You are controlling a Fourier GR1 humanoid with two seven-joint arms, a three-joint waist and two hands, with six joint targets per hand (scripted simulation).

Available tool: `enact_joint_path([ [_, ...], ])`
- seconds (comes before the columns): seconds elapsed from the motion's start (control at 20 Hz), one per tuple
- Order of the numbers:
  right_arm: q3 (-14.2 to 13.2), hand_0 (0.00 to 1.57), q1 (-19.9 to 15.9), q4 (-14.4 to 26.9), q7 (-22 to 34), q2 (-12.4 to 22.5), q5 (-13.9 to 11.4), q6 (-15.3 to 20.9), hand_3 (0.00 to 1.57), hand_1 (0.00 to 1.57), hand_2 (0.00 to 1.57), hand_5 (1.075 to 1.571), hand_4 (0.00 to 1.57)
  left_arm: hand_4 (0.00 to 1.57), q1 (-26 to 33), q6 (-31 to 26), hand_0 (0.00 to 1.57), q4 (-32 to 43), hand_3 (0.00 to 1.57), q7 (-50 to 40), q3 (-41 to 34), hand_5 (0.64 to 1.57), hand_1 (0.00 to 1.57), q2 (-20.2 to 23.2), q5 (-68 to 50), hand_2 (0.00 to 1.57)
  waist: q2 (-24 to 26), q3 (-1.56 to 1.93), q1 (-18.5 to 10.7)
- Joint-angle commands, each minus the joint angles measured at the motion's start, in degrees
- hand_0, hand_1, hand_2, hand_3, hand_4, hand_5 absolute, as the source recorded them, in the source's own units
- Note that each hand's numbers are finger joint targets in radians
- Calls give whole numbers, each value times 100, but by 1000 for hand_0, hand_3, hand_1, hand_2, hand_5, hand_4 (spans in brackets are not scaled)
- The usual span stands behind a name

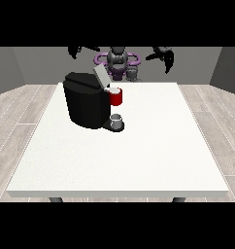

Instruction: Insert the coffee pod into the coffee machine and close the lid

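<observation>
The coffee pod (132, 73) sits on the desk (139, 146) behind the coffee machine (85, 104), whose lid (100, 76) stands open. My robot hand at the view's right (164, 56) hangs well off to the side of the pod, fingers relaxed and apart, holding nothing. Reaching past the machine, I risk knocking the raised lid or tipping the pod.

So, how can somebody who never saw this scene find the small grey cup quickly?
Start from the white table and find the black coffee machine on its far left part. The small grey cup stands on the machine's base at its front, directly below the red part. It is the only grey, low, round thing there.
</observation>
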State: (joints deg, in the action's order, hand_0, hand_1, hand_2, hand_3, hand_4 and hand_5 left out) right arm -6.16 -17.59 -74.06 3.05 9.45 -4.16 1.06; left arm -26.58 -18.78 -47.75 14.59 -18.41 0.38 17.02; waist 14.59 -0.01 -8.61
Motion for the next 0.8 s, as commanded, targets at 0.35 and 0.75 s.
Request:
enact_joint_path([
  [0.35, -633, 0, -910, 635, 588, 120, 801, -211, 0, 0, 0, 1571, 92, 346, 474, 93, 0, -1354, 0, -529, 586, 1571, 0, -37, -558, 0, -570, 3, -299],
  [0.75, -344, 0, -1401, 914, 668, -5, 736, -169, 0, 0, 0, 1571, 0, 349, 669, 79, 0, -2207, 0, -862, 581, 1571, 0, 158, -885, 0, -1079, 1, -34],
])
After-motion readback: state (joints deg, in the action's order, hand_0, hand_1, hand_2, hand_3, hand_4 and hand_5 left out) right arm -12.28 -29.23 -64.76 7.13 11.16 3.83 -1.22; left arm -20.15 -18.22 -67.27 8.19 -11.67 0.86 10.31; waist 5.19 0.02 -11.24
